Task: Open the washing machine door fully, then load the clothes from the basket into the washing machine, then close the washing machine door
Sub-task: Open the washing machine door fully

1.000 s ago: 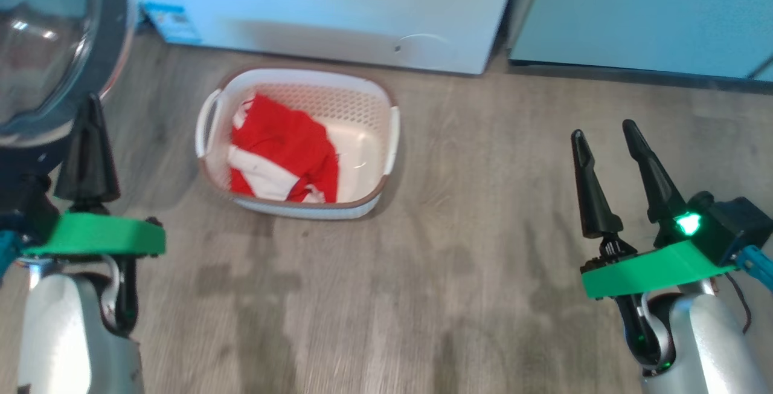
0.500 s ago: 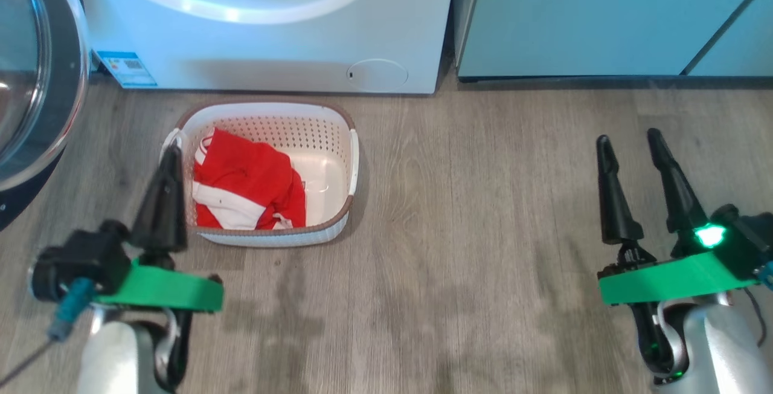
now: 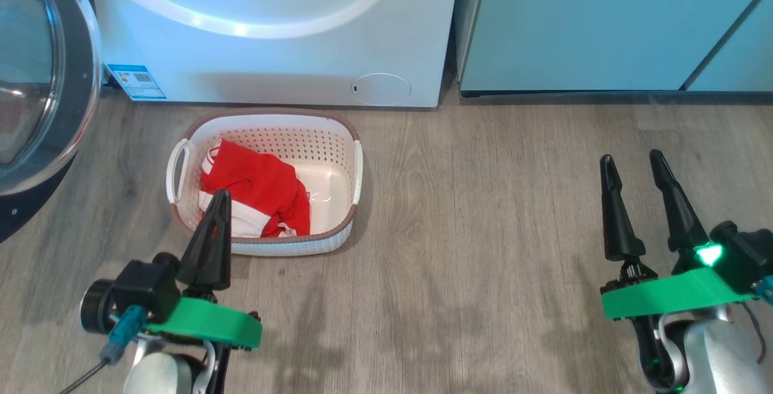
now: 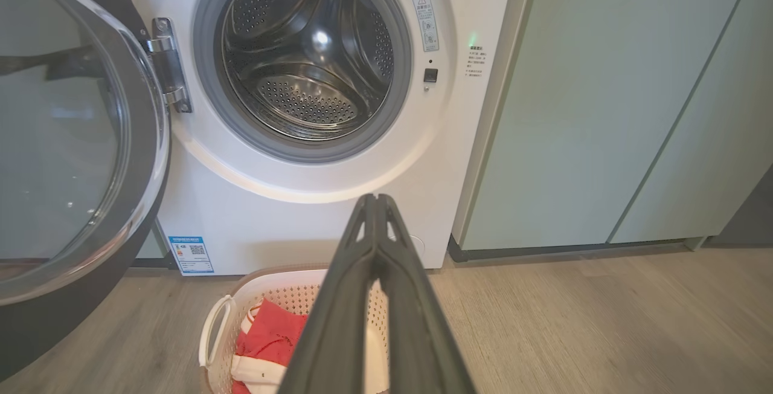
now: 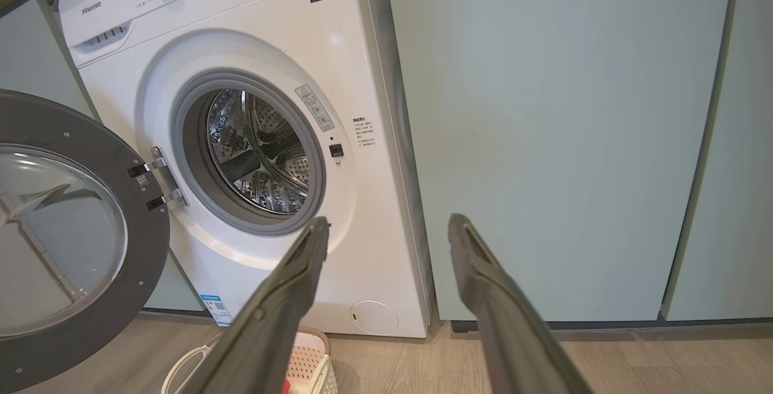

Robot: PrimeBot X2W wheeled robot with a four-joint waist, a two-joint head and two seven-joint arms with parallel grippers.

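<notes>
The white washing machine (image 3: pixel 272 37) stands ahead with its drum (image 4: pixel 308 55) exposed. Its door (image 3: pixel 36 92), black-rimmed with domed glass, is swung wide to the left (image 4: pixel 66 152) (image 5: pixel 66 237). On the floor before the machine sits the white basket (image 3: pixel 347 140) with a brown rim, holding the red and white clothes (image 3: pixel 253 194) (image 4: pixel 272 339). My left gripper (image 3: pixel 221 196) is shut and empty, its tip over the basket's near edge. In the left wrist view my left gripper (image 4: pixel 375 200) points at the machine's front. My right gripper (image 3: pixel 631 161) (image 5: pixel 389 225) is open over bare floor far right.
Pale teal cabinets (image 3: pixel 604 19) stand right of the machine. Grey wood floor (image 3: pixel 471 231) spreads between the basket and my right gripper. A blue label sticker (image 3: pixel 135 81) and a round flap (image 3: pixel 380 89) mark the machine's lower front.
The head camera has shifted, so the whole picture moved. My shut left gripper came away from the door's rim and moved right, toward the basket. The right gripper stayed open.
</notes>
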